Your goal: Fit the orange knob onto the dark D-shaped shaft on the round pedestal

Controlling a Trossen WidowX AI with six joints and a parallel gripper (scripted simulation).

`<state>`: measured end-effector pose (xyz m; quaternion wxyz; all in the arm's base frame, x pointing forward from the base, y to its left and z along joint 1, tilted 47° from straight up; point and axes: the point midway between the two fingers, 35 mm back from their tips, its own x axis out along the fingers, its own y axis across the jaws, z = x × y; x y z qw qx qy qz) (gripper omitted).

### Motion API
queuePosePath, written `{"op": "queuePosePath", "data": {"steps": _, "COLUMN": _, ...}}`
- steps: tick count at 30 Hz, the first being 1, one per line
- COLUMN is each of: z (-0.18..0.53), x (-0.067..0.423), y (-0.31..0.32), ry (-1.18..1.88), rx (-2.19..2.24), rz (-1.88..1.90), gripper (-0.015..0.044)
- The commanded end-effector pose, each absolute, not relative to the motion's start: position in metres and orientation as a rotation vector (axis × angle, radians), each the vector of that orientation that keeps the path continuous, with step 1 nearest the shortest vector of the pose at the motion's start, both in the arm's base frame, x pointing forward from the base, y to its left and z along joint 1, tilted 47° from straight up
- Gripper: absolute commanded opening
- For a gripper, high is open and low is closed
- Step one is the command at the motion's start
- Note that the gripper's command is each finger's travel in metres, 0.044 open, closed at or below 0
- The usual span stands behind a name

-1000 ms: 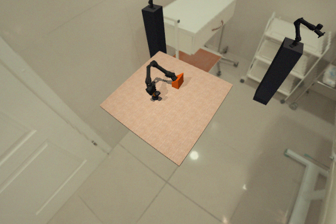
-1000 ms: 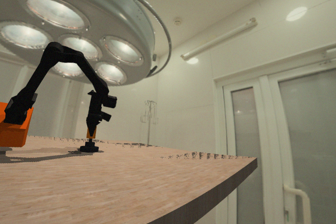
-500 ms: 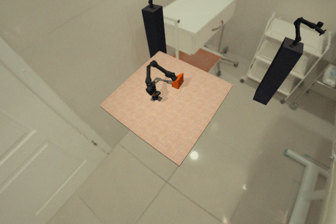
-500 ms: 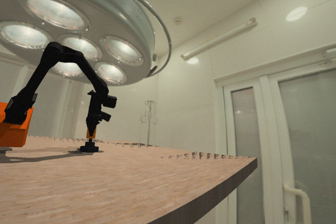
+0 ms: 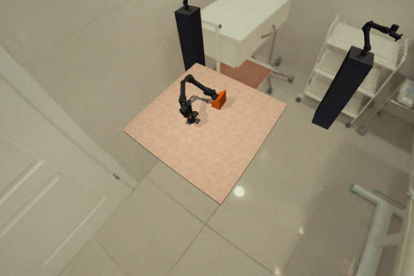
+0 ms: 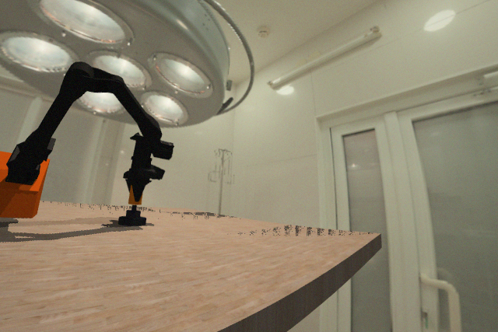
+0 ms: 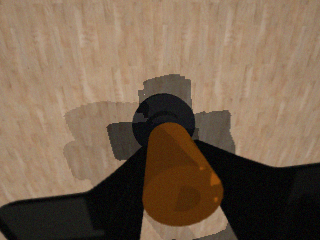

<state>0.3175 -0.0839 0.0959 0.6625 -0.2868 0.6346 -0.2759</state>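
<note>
White cabinet [image 5: 247, 15] and shelf trolley [image 5: 334, 29] on glossy tiled floor [image 5: 284, 199].

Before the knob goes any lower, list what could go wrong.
1. The orange knob, held in the end effector, hangs above the shaft; if the flats disagree, pushing may jam it.
2. In the wrist view the knob hides the lower part of the pedestal, so centring is uncertain.
</note>
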Motion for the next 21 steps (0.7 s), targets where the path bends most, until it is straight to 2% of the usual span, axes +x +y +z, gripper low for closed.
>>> {"op": "queuePosePath", "data": {"steps": 1, "z": 0.0949, "x": 0.3184, "y": -0.0849, "ry": 1.441, "rx": -0.671, "rz": -0.608, "gripper": 0.0}}
{"op": "queuePosePath", "data": {"steps": 21, "z": 0.0929, "x": 0.3174, "y": -0.0857, "ry": 1.441, "rx": -0.671, "rz": -0.608, "gripper": 0.0}}
